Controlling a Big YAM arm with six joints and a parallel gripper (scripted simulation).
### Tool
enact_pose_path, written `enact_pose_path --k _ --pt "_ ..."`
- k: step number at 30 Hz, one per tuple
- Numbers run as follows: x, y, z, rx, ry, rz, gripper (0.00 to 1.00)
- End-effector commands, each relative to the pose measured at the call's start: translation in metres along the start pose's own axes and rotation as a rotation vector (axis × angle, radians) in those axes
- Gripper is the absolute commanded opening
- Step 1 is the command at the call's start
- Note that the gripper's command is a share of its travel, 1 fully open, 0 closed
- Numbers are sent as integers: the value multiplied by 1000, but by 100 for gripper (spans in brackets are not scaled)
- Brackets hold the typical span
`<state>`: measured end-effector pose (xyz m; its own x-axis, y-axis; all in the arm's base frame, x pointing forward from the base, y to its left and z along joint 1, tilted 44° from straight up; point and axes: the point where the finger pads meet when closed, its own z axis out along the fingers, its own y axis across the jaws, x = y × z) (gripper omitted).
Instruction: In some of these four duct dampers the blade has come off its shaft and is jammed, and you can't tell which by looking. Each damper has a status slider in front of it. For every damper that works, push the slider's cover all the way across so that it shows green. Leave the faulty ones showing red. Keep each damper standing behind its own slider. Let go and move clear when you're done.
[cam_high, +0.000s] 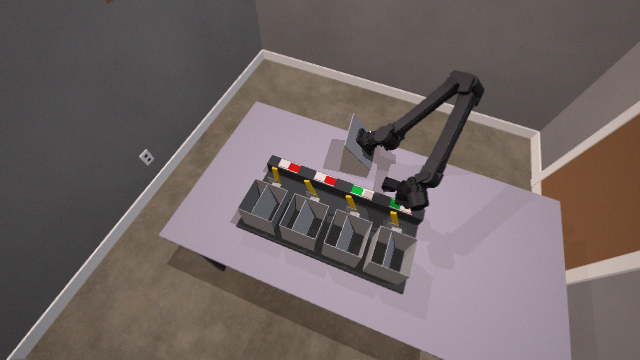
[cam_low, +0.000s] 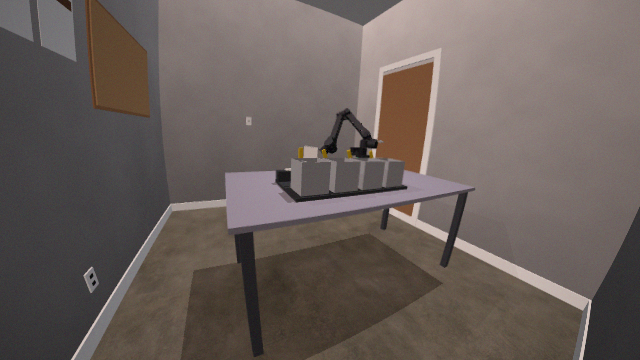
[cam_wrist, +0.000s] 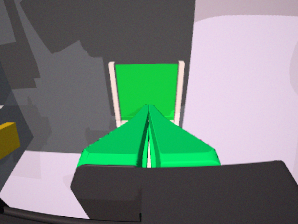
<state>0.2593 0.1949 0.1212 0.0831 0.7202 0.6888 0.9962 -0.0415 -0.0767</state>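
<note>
Four grey open duct dampers (cam_high: 262, 206) (cam_high: 304, 221) (cam_high: 347, 237) (cam_high: 390, 254) stand in a row on a dark base, each with a yellow lever (cam_high: 276, 174) behind it. On the slider rail (cam_high: 345, 186) the two left sliders show red (cam_high: 294, 167) (cam_high: 330, 180). The third shows green (cam_high: 356, 189) with its white cover to the right. My gripper (cam_high: 400, 197) is shut and empty, low over the fourth slider, which shows green (cam_high: 395, 204). In the wrist view my green fingers (cam_wrist: 148, 108) meet at the near edge of that green panel (cam_wrist: 147, 90).
A tilted grey panel (cam_high: 357, 145) stands behind the rail where my arm is mounted. In the exterior view the dampers (cam_low: 345, 175) show as grey boxes with the arm (cam_low: 350, 135) beyond them. A door and walls surround the table.
</note>
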Motion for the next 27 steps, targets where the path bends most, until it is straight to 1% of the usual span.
enact_pose_path --k 1,27 --pt "23 10 -7 -22 19 -38 0" --pt "26 10 -7 -21 19 -36 0"
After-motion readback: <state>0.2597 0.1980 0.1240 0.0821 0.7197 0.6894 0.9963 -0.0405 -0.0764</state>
